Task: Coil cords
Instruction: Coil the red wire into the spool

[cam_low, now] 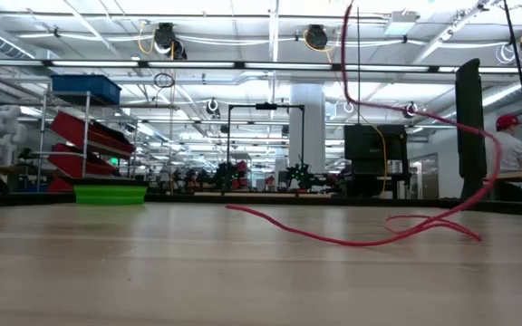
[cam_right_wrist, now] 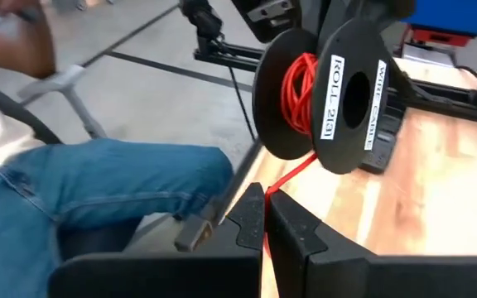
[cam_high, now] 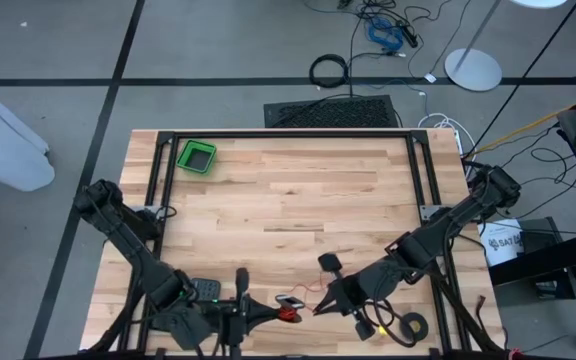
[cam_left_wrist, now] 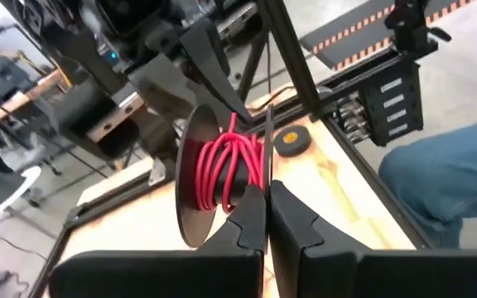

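Both grippers are working at the near edge of the wooden table (cam_high: 298, 200). Left gripper (cam_left_wrist: 267, 217) is sitting with its fingers pressed together on the rim of a black spool (cam_left_wrist: 195, 178) wound with red cord (cam_left_wrist: 232, 165), holding it up off the table. To its right, the right gripper (cam_right_wrist: 266, 213) is pinching the free run of the same cord (cam_right_wrist: 292, 171) between closed fingers, just below the spool (cam_right_wrist: 338, 91), whose flange is reading "ROLL 2131". From table height, the cord is trailing in loose loops (cam_low: 352, 237) across the boards and rising upward. A green bin (cam_high: 197, 156) is sitting at the far left corner, well apart. A flat black tape ring (cam_high: 411, 324) is lying near the right arm. A seated person's jeans-clad leg (cam_right_wrist: 98, 186) is showing beside the table.
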